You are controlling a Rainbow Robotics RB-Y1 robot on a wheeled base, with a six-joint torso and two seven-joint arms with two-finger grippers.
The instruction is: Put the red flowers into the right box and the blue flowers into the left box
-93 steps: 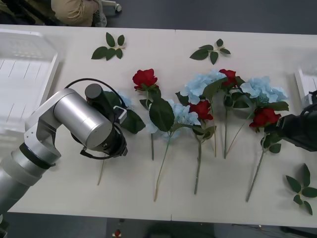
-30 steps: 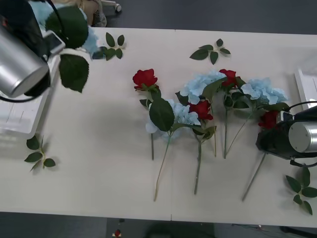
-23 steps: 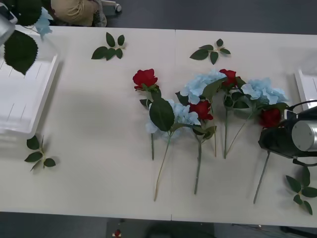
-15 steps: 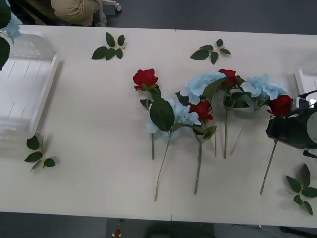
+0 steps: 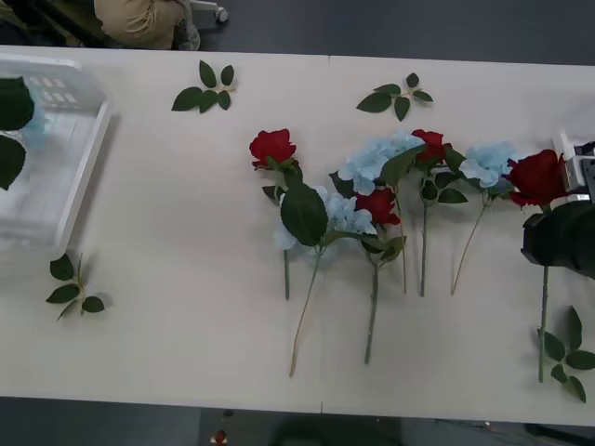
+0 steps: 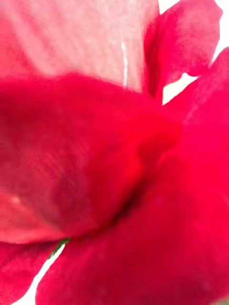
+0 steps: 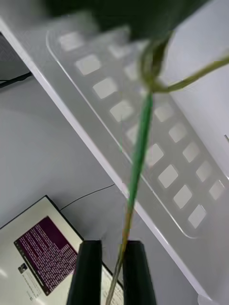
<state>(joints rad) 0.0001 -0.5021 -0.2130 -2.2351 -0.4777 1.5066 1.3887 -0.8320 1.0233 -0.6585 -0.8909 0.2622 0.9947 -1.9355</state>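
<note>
Red flowers: one deep-red artificial rose w/ long green stem (image 5: 536, 177) is held up at the far right of the pale bench (image 5: 186, 279), bloom just left of the thin white rim of the right box (image 5: 563, 149), stem hanging down past the black right gripper (image 5: 561, 239). Its petals crowd the right wrist view (image 6: 114, 167); the right jaws are shut on its stem. Three more red roses (image 5: 271, 146) lie on the bench mid-row, mixed w/ the pale sky-blue hydrangea-like flowers (image 5: 372, 156), stems pointing toward the robot.

Large translucent white plastic tray, the left box (image 5: 79, 158), sits at the bench's far left. Over it hang dark green leaves (image 5: 11, 130) and a bit of pale blue bloom. In the left wrist view the black left gripper (image 7: 109, 271) has its jaws starting to open around a thin green stem (image 7: 138, 157) by the tray's rim and holed side wall.

Loose green leaf sprigs (image 5: 204, 88) lie beyond the row; another (image 5: 70, 286) sits just robot-side of the left box, one more (image 5: 569, 353) near the right gripper.
</note>
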